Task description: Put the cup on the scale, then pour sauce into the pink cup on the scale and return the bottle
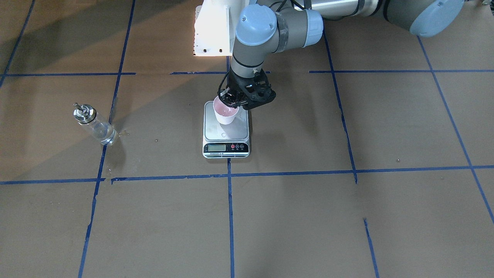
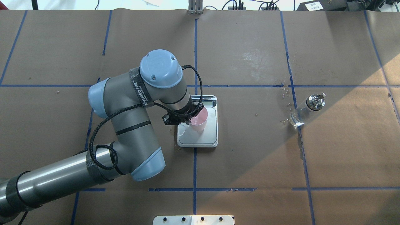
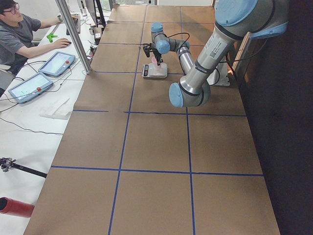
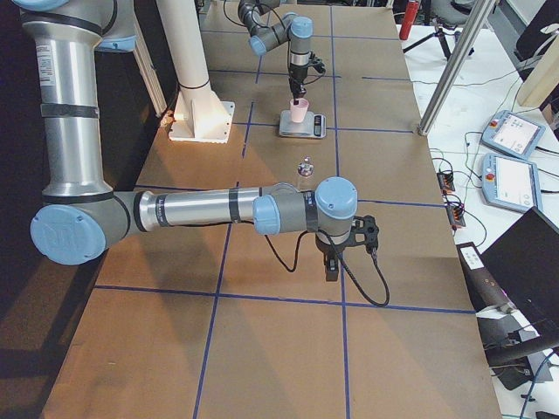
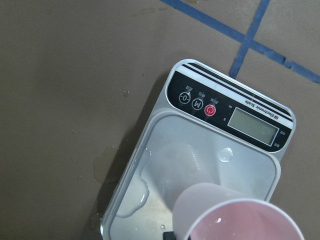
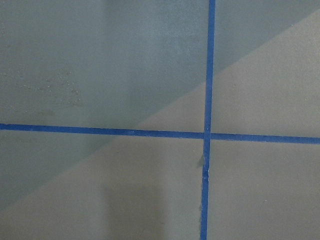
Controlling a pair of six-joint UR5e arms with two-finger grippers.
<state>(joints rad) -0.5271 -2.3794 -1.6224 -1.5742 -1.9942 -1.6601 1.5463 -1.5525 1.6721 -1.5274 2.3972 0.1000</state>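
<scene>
My left gripper [image 1: 232, 99] is shut on the rim of the pale pink cup [image 1: 225, 112], on the side nearest the robot. It holds the cup upright over the silver platform of the scale [image 1: 225, 133]. In the left wrist view the cup [image 5: 235, 220] sits low in frame, its faint reflection lies on the wet platform [image 5: 165, 190], and I cannot tell whether the cup touches it. The clear glass bottle [image 2: 304, 110] with a silver pourer cap stands alone on the table far to the robot's right. My right gripper [image 4: 332, 264] hangs over bare paper near the operators' side; I cannot tell its state.
Water drops [image 5: 102, 160] lie on the paper beside the scale and near the bottle [image 2: 285, 93]. The white robot base [image 1: 212, 31] stands behind the scale. Blue tape lines [image 6: 207, 135] cross the brown paper. An operator [image 3: 19, 34] sits beyond the table's far edge.
</scene>
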